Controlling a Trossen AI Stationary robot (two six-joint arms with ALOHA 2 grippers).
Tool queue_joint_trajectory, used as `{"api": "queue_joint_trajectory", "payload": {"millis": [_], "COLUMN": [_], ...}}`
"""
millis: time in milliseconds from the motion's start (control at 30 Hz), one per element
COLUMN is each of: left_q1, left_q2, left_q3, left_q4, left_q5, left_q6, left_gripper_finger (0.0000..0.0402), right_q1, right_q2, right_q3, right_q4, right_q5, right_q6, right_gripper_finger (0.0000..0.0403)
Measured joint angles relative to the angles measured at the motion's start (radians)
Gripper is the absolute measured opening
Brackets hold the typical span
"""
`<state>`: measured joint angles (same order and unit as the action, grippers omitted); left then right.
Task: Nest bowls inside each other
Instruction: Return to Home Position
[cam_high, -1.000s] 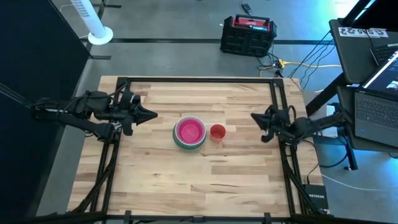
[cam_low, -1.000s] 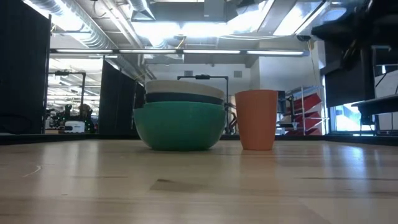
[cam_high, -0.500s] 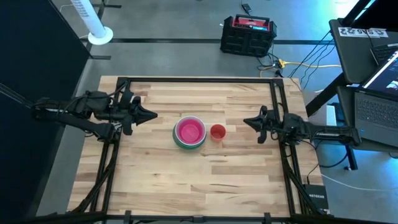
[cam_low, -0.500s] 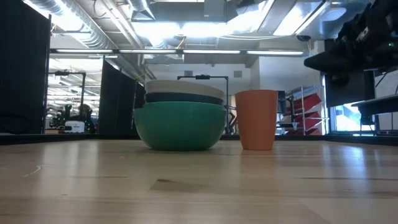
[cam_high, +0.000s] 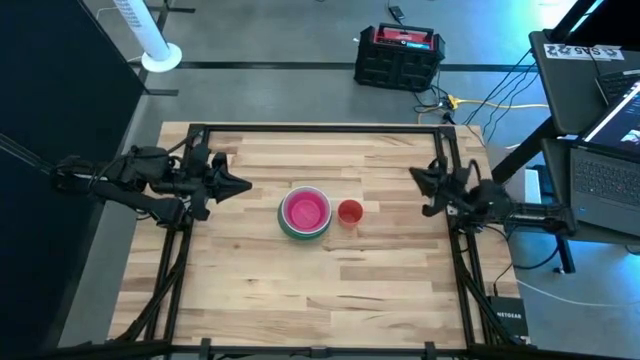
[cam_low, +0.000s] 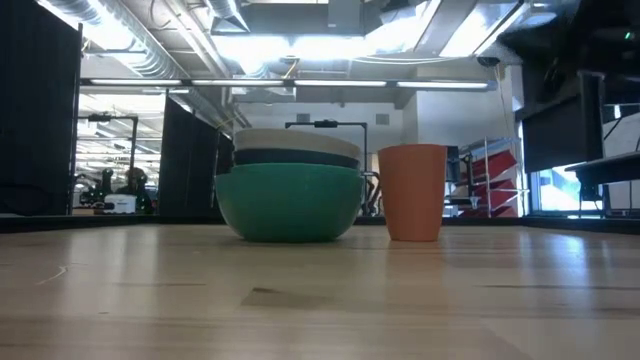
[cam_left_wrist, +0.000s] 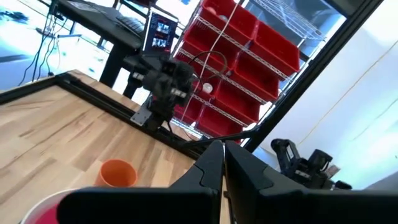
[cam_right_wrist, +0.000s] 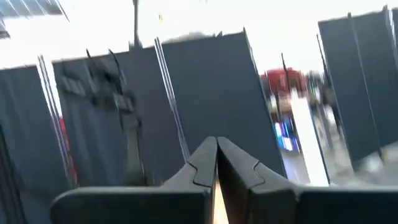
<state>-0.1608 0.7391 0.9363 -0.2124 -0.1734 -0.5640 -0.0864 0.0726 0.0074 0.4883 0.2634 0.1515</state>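
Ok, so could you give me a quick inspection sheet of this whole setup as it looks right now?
Surface: wooden table, plank top.
Job's things: bowl stack, pink on top, teal-green outermost, mid-table; orange cup upright beside it, not nested.
Clutter: nothing seen.
Grippers: left gripper and right gripper both shut, empty, at opposite table sides.
Cables: loose cables on the floor beyond the table.
Surroundings: black-and-red case, laptops, red bins.
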Motion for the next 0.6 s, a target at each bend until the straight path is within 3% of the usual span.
{"api": "queue_joint_trajectory", "payload": {"millis": [100, 600], "left_q1": [0.000, -0.023], "left_q2": [0.000, 0.000], "left_q3": [0.000, 0.000], "left_q4": [-0.001, 0.006], "left_q5": [0.000, -0.001], "left_q6": [-0.003, -0.002], "left_gripper_finger": [0.0000, 0.0000], "right_q1": [0.000, 0.000], "right_q2": [-0.037, -0.071], "right_q3": [0.000, 0.000], "right_q4": [-0.055, -0.413], "right_q5": [0.034, -0.061], "right_q6": [-0.006, -0.004], "right_gripper_finger": [0.0000, 0.0000]}}
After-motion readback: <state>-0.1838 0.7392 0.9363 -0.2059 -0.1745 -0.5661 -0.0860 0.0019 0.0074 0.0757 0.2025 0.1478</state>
